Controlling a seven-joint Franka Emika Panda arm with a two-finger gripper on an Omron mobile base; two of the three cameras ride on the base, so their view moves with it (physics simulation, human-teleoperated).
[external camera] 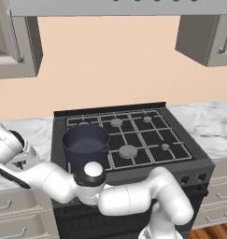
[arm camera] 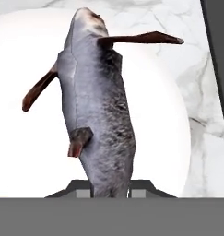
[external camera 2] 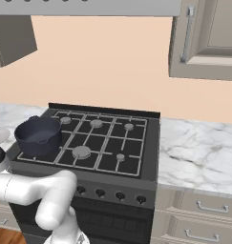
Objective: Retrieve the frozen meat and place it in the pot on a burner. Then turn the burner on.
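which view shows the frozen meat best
The hand view: the grey, fish-shaped frozen meat with reddish-brown fins lies close up on the round white plate, the jaws shut on its near end. The base views give no clear sight of it.

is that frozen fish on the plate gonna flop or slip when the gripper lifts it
Probably stiff: the frozen fish looks rigid, fins jutting straight out. Gripped at its narrow tail end, the long body may pivot. Its smooth grey skin could slip between the fingers above the white plate.
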